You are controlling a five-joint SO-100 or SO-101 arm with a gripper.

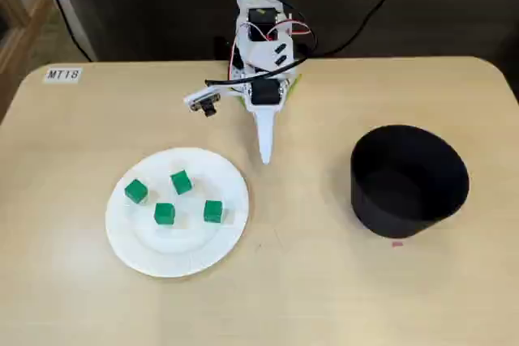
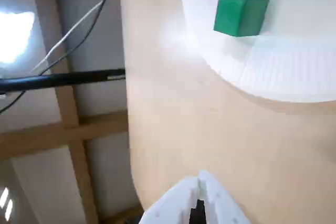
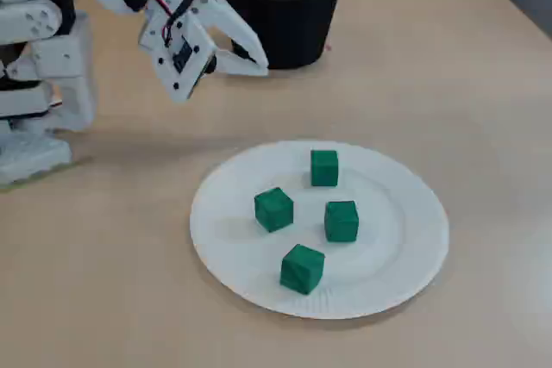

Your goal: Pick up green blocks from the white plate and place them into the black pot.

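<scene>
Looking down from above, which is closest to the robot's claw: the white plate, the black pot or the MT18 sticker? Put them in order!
1. The white plate, just lower left of the gripper.
2. The black pot, off to the right.
3. The MT18 sticker, at the far upper-left corner.

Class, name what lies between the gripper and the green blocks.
Nothing but bare table and the white plate rim, as a fixed view shows.

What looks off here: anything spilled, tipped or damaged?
Nothing stands out. Four green blocks sit apart on the white plate, the black pot stands upright, and the gripper hangs shut, holding nothing. The only oddity is a small reddish speck on the table by the pot's base.
</scene>
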